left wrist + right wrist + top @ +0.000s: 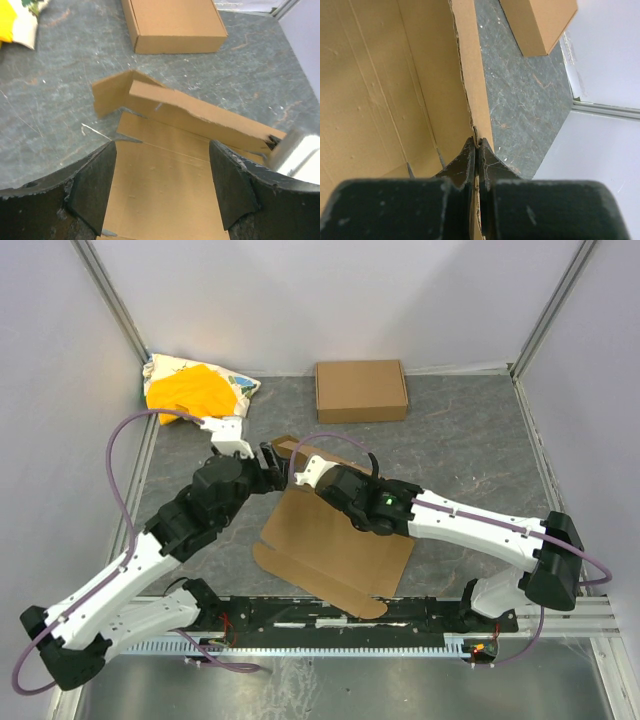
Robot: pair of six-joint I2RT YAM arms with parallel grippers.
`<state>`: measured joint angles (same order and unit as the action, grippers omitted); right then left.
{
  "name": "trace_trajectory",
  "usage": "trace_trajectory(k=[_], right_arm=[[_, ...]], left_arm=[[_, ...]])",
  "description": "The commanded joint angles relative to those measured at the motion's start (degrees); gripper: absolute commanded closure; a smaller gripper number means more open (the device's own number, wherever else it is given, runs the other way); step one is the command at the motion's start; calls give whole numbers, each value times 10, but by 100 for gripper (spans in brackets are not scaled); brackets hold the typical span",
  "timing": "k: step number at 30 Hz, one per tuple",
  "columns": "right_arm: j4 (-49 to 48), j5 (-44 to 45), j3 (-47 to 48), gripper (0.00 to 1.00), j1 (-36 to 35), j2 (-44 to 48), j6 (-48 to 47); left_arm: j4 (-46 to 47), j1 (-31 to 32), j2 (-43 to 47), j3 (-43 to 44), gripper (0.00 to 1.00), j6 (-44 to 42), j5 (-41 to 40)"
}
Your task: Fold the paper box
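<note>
1. Two cardboard items: the paper box (335, 550), a creased sheet with one wall raised, lies nearer you than the closed carton (361, 390).
2. One yellow cloth bundle (190, 390) sits left of that carton.
3. Your left fingers (95, 185) stand wide; your right fingers (462, 162) pinch the raised wall.

Item: paper box (335, 552), plain brown cardboard, only partly folded.
Pose: wide panel is laid flat; far wall is raised upright, end tab angled outward.
Place: centre, toward near edge.
</note>
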<state>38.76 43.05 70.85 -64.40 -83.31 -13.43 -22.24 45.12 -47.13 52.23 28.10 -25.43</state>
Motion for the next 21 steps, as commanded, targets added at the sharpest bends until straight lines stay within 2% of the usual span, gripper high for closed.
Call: trace_trajectory(k=[1,5,14,16,21], right_arm=[[44,-61,39,99,-1,-6,42],[60,-64,55,99,2,-17,45],[74,-124,85,99,41,-10,41],[92,-167,108,99,71,-12,37],[142,-282,171,99,132,-13,8]], left_arm=[[38,2,-55,63,17,-129,-44],[42,2,-80,43,14,-211,-62],[268,2,44,-152,16,-389,12],[289,2,52,-152,17,-427,26],[268,2,33,-105,17,-489,58]])
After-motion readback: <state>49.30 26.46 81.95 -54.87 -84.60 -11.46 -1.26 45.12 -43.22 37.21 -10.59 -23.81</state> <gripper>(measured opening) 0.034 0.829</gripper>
